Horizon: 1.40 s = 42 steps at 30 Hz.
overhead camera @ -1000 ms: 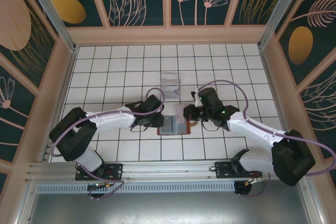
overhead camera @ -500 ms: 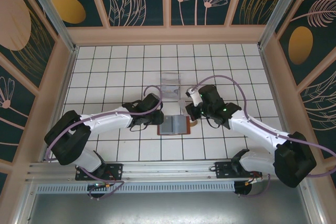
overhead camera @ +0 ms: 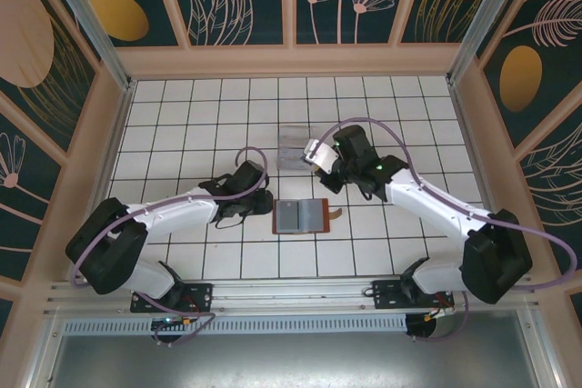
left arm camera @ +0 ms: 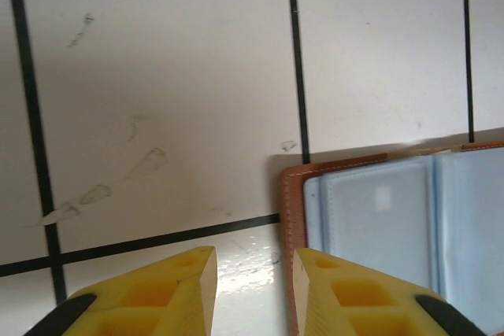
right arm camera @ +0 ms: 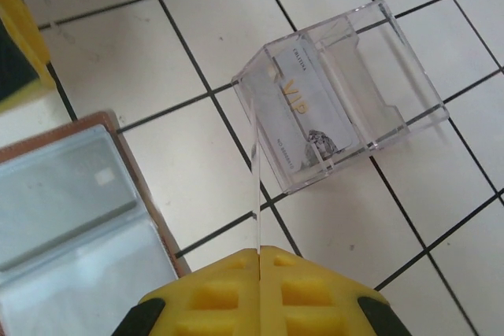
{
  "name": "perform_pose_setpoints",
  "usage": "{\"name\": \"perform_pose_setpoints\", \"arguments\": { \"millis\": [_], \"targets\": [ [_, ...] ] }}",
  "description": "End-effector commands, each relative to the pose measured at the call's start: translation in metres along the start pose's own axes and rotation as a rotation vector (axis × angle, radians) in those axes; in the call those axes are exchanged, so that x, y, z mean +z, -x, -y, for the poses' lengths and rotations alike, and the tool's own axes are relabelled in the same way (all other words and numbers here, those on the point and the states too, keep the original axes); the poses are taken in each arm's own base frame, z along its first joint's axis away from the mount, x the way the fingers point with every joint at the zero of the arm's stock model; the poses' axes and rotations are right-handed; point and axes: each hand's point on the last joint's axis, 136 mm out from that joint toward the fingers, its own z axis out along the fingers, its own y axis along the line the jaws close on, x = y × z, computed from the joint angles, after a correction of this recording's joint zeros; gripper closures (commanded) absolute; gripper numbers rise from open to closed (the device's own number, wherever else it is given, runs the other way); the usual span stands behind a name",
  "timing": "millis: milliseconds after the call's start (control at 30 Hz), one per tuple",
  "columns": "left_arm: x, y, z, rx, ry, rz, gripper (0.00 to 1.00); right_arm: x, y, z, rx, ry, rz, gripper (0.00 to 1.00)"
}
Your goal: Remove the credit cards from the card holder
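**Tiled table (overhead camera: 200, 115), seen from above and from both wrists.** The card holder (overhead camera: 301, 216) lay open and flat near the middle of the table, between the two arms. Its reddish-brown leather rim framed blue-grey pockets, and its small brown tab (overhead camera: 336, 214) stuck out on the right side. A small pale patch showed through one pocket window in each wrist view; whether a card sat behind it could not be told. The right gripper (right arm camera: 258, 257) was closed tight, its yellow fingers pressed together on a credit card (overhead camera: 316, 153). In the right wrist view this card rose edge-on from between the fingers as a thin line, but from above it could not be made out. The right gripper hung beyond the far right corner of the card holder, just beside the clear plastic tray (right arm camera: 409, 92). The held card's upper end came close to a corner of the tray, though whether the two touched could not be told. A second card (right arm camera: 303, 116), pale with gold "VIP" lettering, lay inside the tray, in the part nearer the held card. The tray stood on the tiles beyond the card holder and apart from it. The left gripper (left arm camera: 253, 261) was slightly parted, with a narrow gap between its yellow fingers and nothing in that gap. It hovered over bare tile just beside the left edge of the card holder.
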Motion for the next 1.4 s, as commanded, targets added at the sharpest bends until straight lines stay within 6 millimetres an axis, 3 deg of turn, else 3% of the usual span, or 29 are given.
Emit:
{"name": "perform_pose_setpoints", "arguments": {
  "millis": [0,200,600,1100,1367],
  "targets": [
    [-0.003,0.005,-0.004,-0.005,-0.015,0.017,0.67,0.003,0.001,0.001,-0.159,0.046,-0.053,1.0],
    [-0.003,0.014,-0.003,-0.006,-0.029,0.025,0.67,0.019,-0.001,0.007,-0.234,0.115,-0.141,1.0],
    [-0.004,0.021,0.001,-0.001,-0.034,0.035,0.66,0.055,0.018,0.034,-0.302,0.178,-0.195,1.0],
    [-0.009,0.028,0.0,-0.016,-0.019,0.066,0.66,0.081,0.041,0.064,-0.339,0.206,-0.193,1.0],
    [-0.008,0.029,-0.003,-0.013,-0.006,0.065,0.66,0.096,0.038,0.072,-0.352,0.215,-0.21,1.0]
  ]
}}
